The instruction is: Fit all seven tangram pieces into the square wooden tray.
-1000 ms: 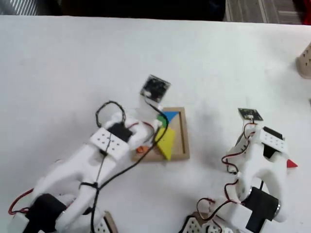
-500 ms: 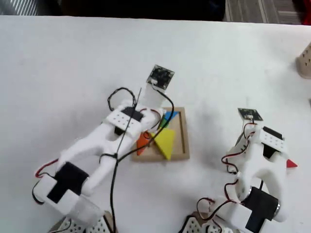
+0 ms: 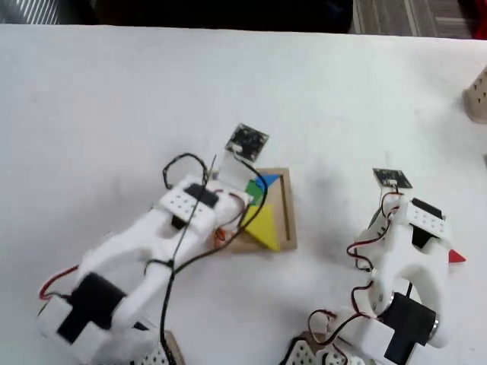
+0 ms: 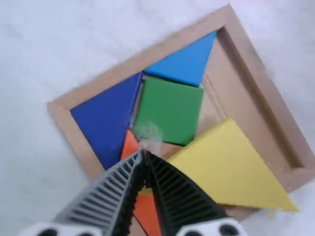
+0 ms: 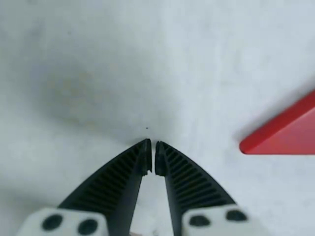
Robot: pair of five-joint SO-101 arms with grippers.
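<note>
Quick update from the remote seat. On the table point(image 3: 114, 91) my left arm point(image 3: 137, 243) has come back a little toward its base; half a second ago it was stretched farther out over the tray point(image 3: 289, 205). The right arm point(image 3: 411, 258) hasn't budged at all.

The yellow triangle point(image 4: 231, 167) has slid a touch toward the tray's corner and one tip looks like it's riding up on the rim. My read is that the nudge shuffled things without seating them, since there's bare wood showing between it and the green square point(image 4: 170, 110).

Left gripper point(image 4: 146, 156) has its fingers pressed together with nothing between them, tips right over the orange piece point(image 4: 146, 214). That piece sits at the tray edge nearest my arm, and I can't tell if it's properly down. Right gripper point(image 5: 151, 147) is also closed on nothing, hanging over bare table with the red triangle point(image 5: 288, 130) lying just beside it, well away from the tray.

Count:
- two arms
- one tray
- five pieces in or on the tray: yellow, the dark blue triangle point(image 4: 106, 115), green, the light blue piece point(image 4: 184, 61), orange
- one red out on the table

That's six, and I can't spot the seventh, so not done yet
</note>
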